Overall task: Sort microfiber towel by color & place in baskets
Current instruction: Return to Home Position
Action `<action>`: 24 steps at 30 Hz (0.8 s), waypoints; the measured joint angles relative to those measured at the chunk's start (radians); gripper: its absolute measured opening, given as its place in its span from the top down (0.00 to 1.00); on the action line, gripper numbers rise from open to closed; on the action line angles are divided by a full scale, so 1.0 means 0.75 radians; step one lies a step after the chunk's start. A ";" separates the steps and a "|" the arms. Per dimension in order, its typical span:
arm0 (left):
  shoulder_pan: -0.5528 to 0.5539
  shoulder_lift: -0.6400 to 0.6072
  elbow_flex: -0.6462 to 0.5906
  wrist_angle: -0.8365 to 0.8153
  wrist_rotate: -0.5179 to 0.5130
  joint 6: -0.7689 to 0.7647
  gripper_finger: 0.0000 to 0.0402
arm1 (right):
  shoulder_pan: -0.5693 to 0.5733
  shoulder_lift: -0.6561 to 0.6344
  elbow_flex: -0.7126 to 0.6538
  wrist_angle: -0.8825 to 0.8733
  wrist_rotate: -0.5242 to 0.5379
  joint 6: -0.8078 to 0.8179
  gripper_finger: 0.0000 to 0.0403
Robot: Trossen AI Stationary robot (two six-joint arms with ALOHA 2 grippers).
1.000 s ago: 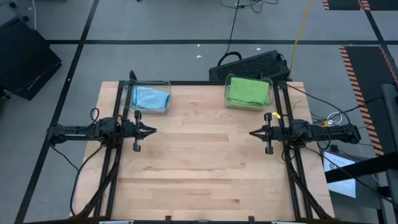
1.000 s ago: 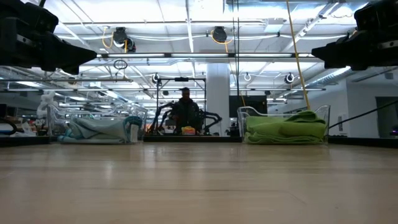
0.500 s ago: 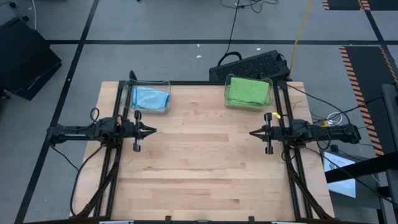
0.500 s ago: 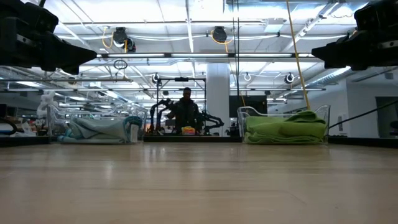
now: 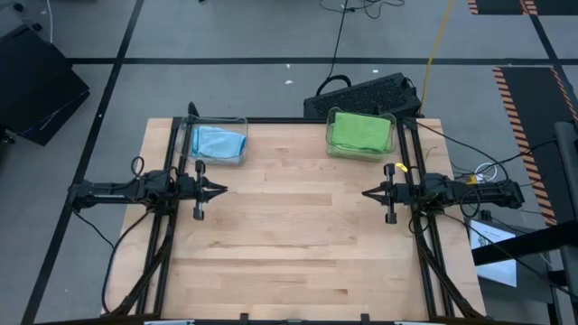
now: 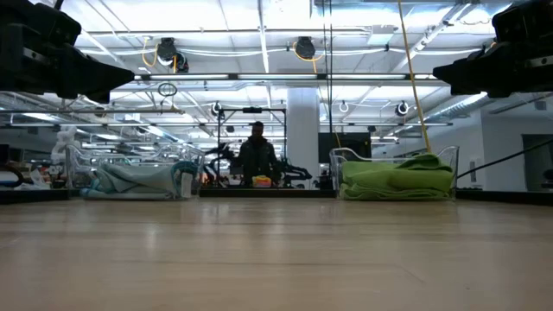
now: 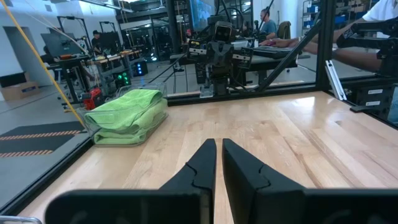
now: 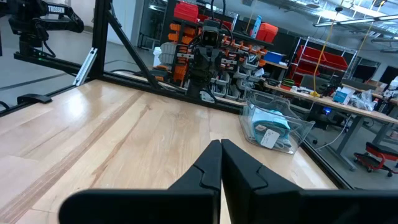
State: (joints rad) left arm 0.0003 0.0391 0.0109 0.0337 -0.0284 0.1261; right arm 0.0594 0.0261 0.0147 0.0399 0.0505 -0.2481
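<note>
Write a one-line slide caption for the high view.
Sorted: blue towels in the left bin, green towels in the right bin; left gripper and right gripper hover shut over the table.

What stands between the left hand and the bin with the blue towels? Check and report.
Nothing visible does. The left hand hangs shut above the bare table, and only open wood lies between it and the clear bin holding the blue towels. The right hand waits on the table's right side.
</note>
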 joint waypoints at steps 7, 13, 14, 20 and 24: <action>0.000 0.000 0.000 0.000 0.000 0.000 0.92 | 0.000 0.000 0.000 0.000 0.000 0.000 1.00; 0.000 0.000 0.000 0.000 0.000 0.000 0.92 | 0.000 0.000 0.000 0.000 0.000 0.000 1.00; 0.000 0.000 0.000 0.000 0.000 0.000 0.92 | 0.000 0.000 0.000 0.000 0.000 0.000 1.00; 0.000 0.000 0.000 0.000 0.000 0.000 0.92 | 0.000 0.000 0.000 0.000 0.000 0.000 1.00; 0.000 0.000 0.000 0.000 0.000 0.000 0.92 | 0.000 0.000 0.000 0.000 0.000 0.000 1.00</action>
State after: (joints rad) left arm 0.0002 0.0391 0.0109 0.0334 -0.0284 0.1261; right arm 0.0597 0.0261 0.0147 0.0399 0.0505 -0.2480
